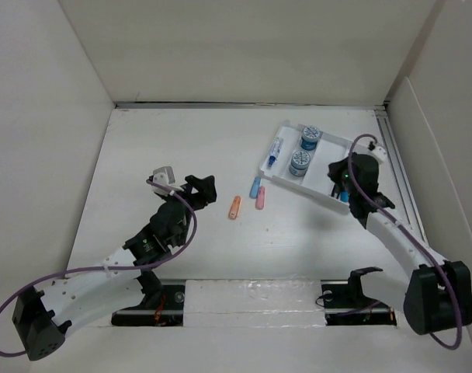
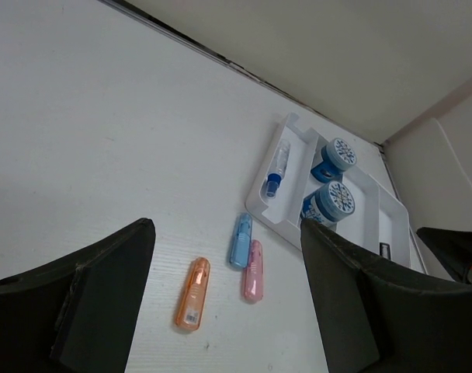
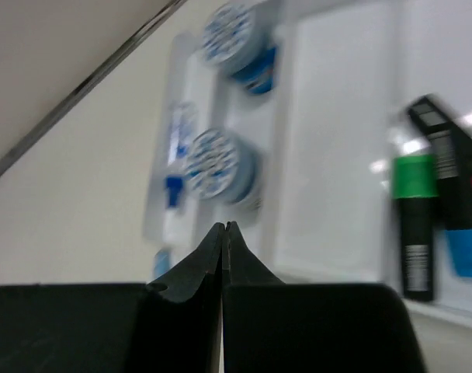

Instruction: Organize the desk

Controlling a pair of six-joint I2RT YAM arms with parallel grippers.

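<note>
We find the orange case (image 2: 192, 294) left of the tray (image 2: 373, 216), nearest our wide-open, empty left hand (image 1: 199, 189); right hand (image 3: 223, 227) shut, empty, over tray.

White compartmented plastic tray (image 1: 322, 159) sits far right on the matte white desk (image 1: 182, 140), skewed. Leftmost slot: blue-capped clear plastic tube (image 1: 275, 152). Next slot: two round blue-lidded tubs, one (image 1: 310, 137) behind the other (image 1: 299, 162). Coloured plastic markers (image 3: 414, 225) lie side by side at the tray's right end. Left-front of tray, on desk: blue capsule case (image 1: 255, 187) beside pink capsule case (image 1: 260, 198); orange capsule case (image 1: 234, 207) further left, apart.
</note>
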